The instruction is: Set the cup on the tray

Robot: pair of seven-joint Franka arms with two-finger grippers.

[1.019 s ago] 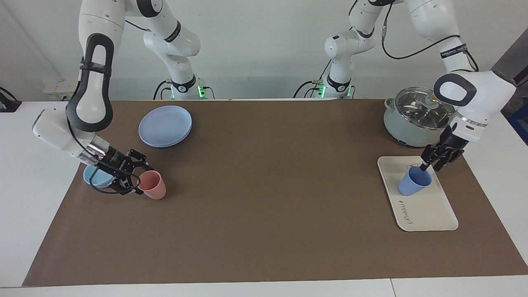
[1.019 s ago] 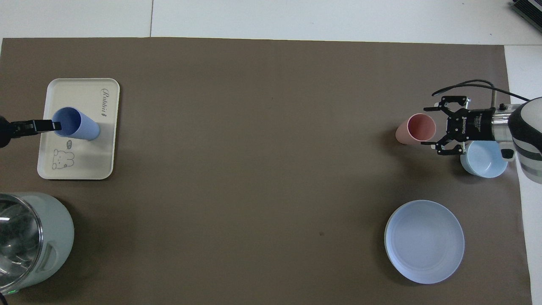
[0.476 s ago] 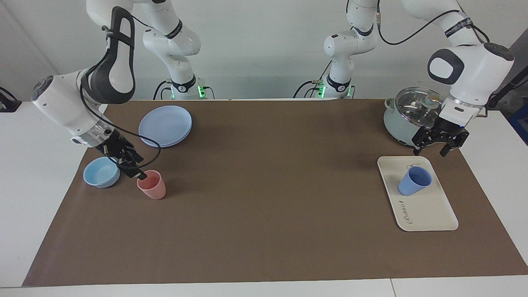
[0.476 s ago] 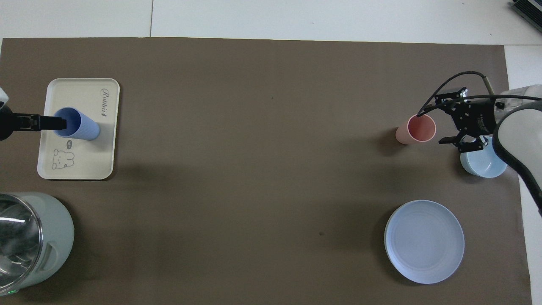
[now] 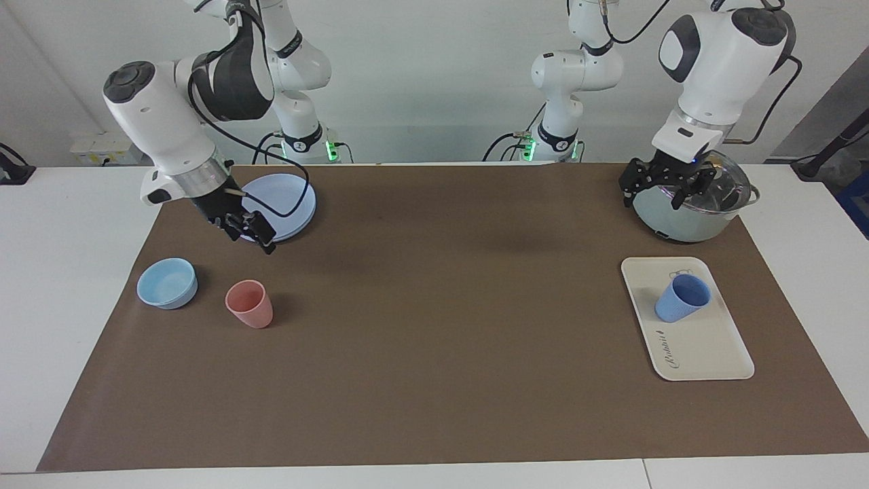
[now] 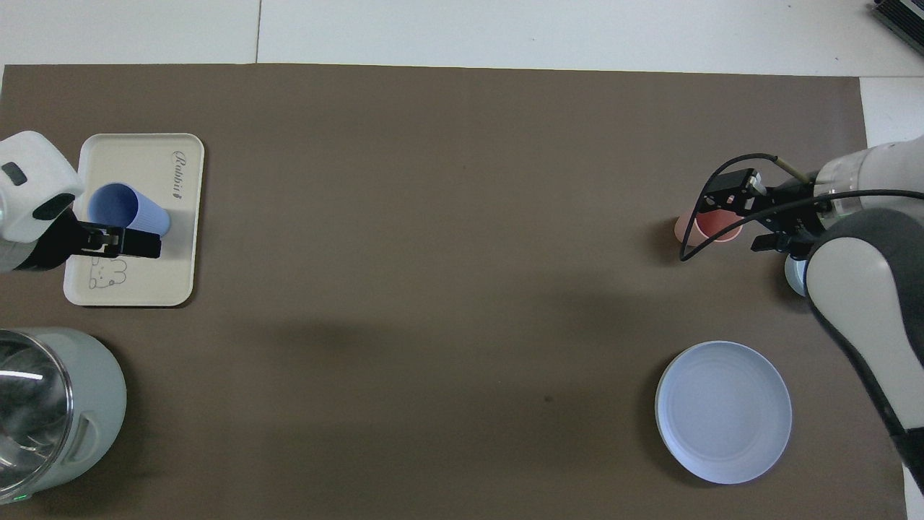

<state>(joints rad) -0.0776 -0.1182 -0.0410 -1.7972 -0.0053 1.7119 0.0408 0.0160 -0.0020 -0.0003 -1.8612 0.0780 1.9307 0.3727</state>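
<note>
Cup [image 5: 682, 298] upright on tray [image 5: 706, 353], untouched; light, stiff, smooth plastic, pinch at rim. Left gripper [image 5: 664, 188] and right gripper [image 5: 248, 227] released, empty.

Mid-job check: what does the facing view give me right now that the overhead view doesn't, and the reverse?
Only the facing view: both arm bases, the whole light-blue bowl, and both grippers raised off the table, the left gripper open by the glass-lidded pot, the right gripper by the round blue plate.

Only the overhead view: the bear drawing on the cream-white rectangular tray.

Both: the periwinkle-blue tapered plastic cup upright on the tray, ungripped, and the salmon-pink cup.
</note>
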